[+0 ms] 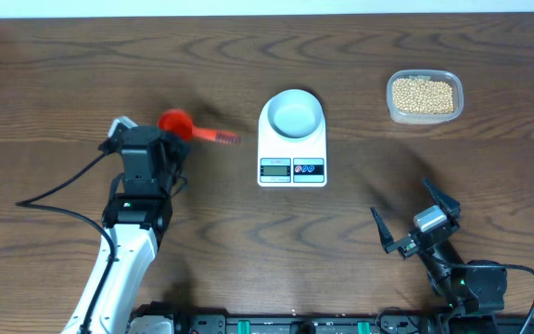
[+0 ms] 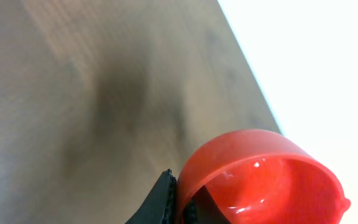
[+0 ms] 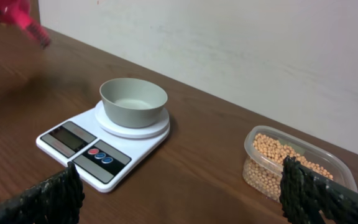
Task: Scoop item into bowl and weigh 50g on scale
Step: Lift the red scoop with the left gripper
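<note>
**While the bowl sits empty, scooping has yet to begin**

Although I have the red scoop in my left pincer, nothing has been moved yet. My fingers look pinched on the wall of its cup, and its handle points toward the scale. The scoop holds no beans. They all lie in the clear tub at the far right, well apart from my left arm. The bowl stands centred on the scale's platform, bare inside. The display is too small to read. My right pincer hangs wide and idle near the front edge, gripping nothing.

By my reckoning only the tool pickup is done. Reaching the tub, loading, tipping into the bowl and trimming to fifty grams all remain.

The surface is dark wood grain, and a black cable trails off my left arm. A plain pale wall rises just behind it
</note>
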`<state>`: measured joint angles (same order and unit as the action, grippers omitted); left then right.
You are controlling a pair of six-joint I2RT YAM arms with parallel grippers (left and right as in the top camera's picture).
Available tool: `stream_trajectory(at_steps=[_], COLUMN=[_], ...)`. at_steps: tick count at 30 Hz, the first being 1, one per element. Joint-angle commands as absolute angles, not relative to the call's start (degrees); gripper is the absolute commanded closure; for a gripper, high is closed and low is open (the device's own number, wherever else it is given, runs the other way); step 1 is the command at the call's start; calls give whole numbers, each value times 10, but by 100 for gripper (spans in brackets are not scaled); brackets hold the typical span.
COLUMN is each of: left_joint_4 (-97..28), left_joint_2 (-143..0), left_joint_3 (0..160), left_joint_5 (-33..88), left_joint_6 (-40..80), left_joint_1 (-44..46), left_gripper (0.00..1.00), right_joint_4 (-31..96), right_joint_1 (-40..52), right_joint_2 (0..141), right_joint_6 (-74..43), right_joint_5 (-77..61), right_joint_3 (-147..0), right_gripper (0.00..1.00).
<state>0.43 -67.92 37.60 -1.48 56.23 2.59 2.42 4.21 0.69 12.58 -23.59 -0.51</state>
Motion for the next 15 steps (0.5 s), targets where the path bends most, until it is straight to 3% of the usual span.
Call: stream_trajectory(at_steps=[1,15], left_joint_4=[39,44], left_joint_2=[-677,-677], left_joint_3=[382,382], left_joint_5=[-22,-22], left_joint_6=[593,618], left_joint_1=[25,25], left_gripper=[93,93], right_joint_4=[26,27], right_joint_1=[45,45], right_joint_2=[4,4], right_joint_6=[125,128], right_joint_5=[-239,-234], right_joint_3=[-4,-4], right_gripper=[1,1])
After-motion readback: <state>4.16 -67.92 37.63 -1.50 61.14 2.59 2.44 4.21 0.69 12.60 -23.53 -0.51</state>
